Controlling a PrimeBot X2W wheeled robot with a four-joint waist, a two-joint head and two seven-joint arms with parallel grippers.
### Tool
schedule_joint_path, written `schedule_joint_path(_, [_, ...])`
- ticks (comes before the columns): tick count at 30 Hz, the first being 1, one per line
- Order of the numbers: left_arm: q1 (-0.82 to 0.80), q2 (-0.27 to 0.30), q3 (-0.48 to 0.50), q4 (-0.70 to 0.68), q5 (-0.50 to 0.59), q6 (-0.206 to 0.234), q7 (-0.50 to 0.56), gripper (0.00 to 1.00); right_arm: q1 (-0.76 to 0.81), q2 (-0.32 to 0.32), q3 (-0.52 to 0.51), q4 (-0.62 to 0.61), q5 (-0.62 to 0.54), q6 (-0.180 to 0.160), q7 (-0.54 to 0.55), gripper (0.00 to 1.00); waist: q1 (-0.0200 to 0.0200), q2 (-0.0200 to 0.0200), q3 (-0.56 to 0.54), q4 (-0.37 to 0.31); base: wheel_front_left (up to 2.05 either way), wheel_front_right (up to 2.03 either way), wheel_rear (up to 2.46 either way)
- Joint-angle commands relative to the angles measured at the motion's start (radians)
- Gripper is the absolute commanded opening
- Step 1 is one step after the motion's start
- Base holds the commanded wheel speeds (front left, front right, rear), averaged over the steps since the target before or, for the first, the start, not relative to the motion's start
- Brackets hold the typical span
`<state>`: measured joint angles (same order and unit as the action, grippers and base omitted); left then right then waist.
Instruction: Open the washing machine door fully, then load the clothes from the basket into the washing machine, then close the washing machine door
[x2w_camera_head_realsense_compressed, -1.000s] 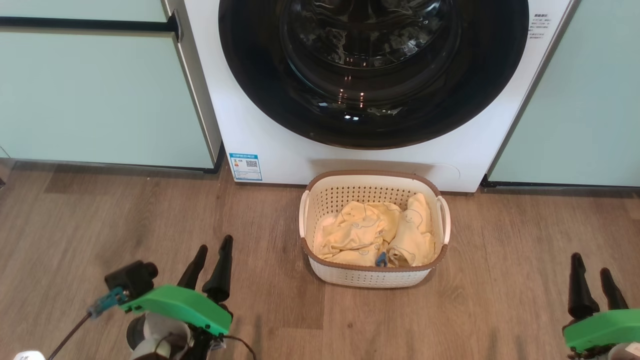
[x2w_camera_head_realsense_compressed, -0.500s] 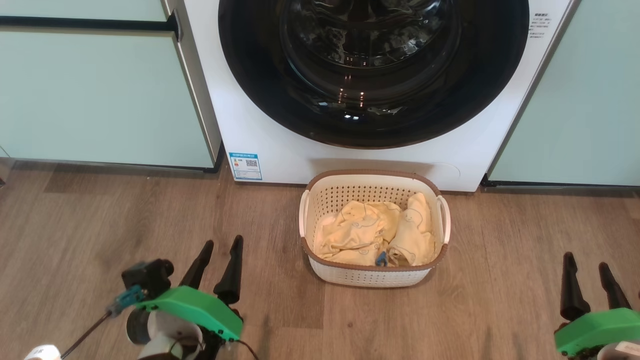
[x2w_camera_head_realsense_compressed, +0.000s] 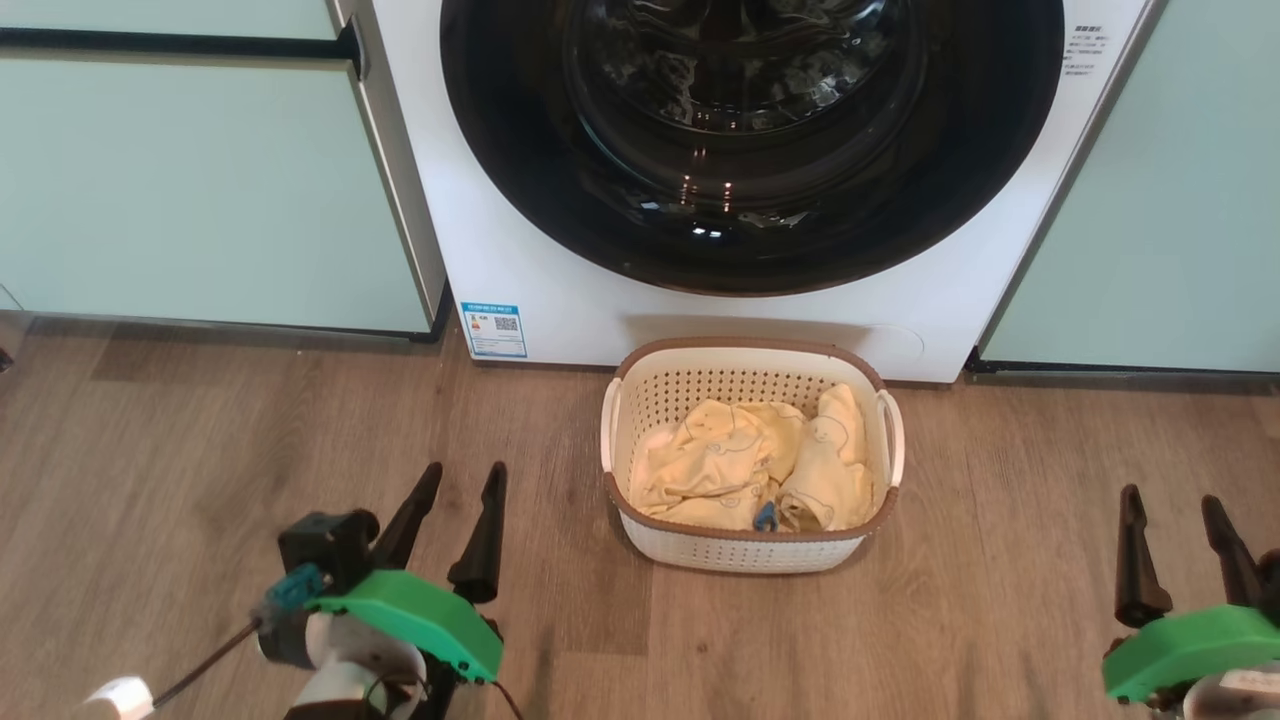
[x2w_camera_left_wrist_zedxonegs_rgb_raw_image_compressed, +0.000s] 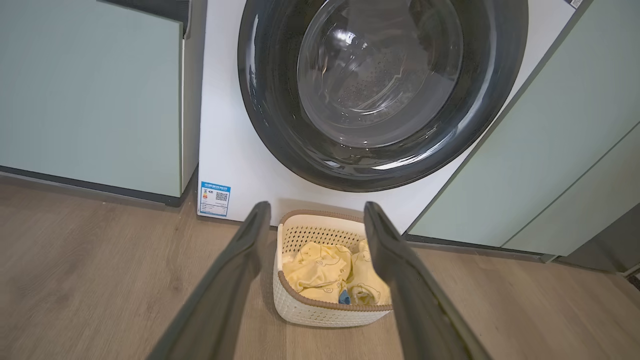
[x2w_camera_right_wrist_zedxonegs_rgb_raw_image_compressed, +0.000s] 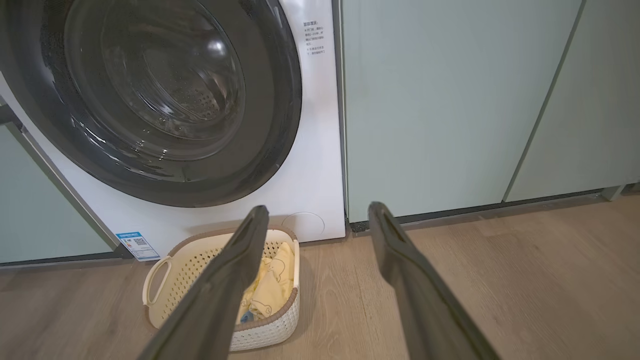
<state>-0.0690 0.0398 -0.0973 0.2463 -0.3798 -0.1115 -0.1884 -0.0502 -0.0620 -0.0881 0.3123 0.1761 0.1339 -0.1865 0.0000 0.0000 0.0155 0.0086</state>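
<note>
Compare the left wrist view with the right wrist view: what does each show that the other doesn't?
Left wrist: the left end effector, open. Right wrist: the right end effector, open, the service flap and a side handle. Both: the closed door, the basket of clothes, the blue sticker.

Wood-grain floor (x2w_camera_head_realsense_compressed: 200, 450), on it the basket (x2w_camera_head_realsense_compressed: 745, 550) just before the washing machine (x2w_camera_head_realsense_compressed: 560, 300).
</note>
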Motion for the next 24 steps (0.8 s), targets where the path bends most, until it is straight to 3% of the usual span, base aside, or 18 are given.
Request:
schedule_joint_path(1, [-0.060,0.009,0.023,-0.029,0.040,0.003,-0.016,1.00,-0.055,-0.023,0.020,-0.036,-0.044,-0.003,-0.018,1.00,0.0000,0.0000,0.002,0.000,0.00,0.00,0.00])
schedule_joint_path(24, [-0.090,0.010,-0.011,-0.013,0.258,0.026,-0.073,1.00,-0.066,-0.023,0.017,-0.052,-0.294,-0.003,-0.075,1.00,0.0000,0.0000,0.020,0.009,0.00,0.00,0.00])
